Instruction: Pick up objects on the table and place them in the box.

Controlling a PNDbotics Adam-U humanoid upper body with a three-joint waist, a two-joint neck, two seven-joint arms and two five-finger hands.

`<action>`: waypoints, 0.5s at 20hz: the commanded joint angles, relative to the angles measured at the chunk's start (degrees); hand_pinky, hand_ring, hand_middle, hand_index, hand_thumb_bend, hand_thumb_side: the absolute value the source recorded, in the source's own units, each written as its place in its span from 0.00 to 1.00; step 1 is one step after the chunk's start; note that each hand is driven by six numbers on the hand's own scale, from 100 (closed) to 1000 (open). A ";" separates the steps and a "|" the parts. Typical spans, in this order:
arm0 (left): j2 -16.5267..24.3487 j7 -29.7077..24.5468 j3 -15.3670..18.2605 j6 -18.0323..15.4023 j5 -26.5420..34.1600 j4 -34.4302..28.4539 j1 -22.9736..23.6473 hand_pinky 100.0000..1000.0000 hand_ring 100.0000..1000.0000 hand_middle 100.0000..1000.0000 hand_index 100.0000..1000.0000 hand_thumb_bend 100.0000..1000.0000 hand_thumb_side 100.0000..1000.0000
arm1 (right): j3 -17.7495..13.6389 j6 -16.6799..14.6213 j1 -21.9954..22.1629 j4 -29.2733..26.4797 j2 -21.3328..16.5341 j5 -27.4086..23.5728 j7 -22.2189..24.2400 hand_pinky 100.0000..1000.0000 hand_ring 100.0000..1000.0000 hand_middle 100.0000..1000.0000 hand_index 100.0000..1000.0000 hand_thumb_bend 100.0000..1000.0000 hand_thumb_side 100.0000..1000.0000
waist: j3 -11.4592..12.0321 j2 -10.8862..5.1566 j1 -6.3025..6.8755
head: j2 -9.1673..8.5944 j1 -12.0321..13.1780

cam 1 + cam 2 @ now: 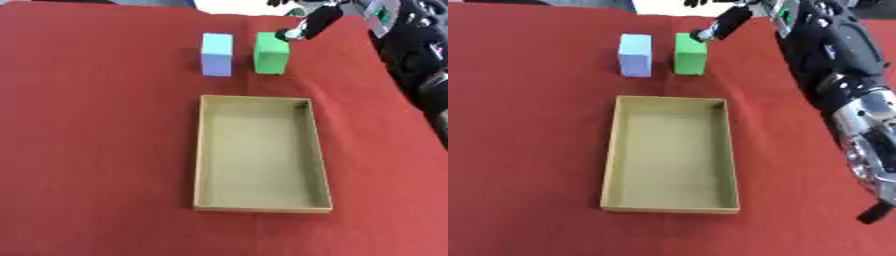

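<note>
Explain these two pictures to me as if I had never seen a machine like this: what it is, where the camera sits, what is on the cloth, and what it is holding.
Both pictures come from one stereo camera in a humanoid robot's head, looking down at its work: a left eye view and a right eye view of the same moment. A person drives the robot. The black and silver arm entering from the right is its right arm. On the red tablecloth lie an open cardboard box, nothing visible inside it, and beyond it two upright blocks side by side: a light blue block and a green block. The right hand reaches to the green block's top far corner; its fingers are at that corner, but nothing is lifted yet. The left hand is not visible.
</note>
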 commanded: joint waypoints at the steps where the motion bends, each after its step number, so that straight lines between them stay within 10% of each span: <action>1: 1.07 -0.16 0.48 -0.09 0.26 -0.79 -0.77 0.71 0.65 0.52 0.75 0.10 0.62 | 0.14 -1.99 -1.48 -0.80 -0.74 -0.25 2.75 0.85 0.90 0.86 0.95 0.20 0.60 | 0.16 -1.37 0.21 | -0.47 -0.03; 10: 0.69 -0.26 0.39 -0.18 0.41 -0.79 -0.87 0.71 0.64 0.52 0.75 0.09 0.62 | 0.18 -1.89 -0.27 1.24 0.35 2.22 2.79 0.85 0.90 0.86 0.95 0.25 0.61 | 0.72 -0.95 0.33 | -0.44 -0.43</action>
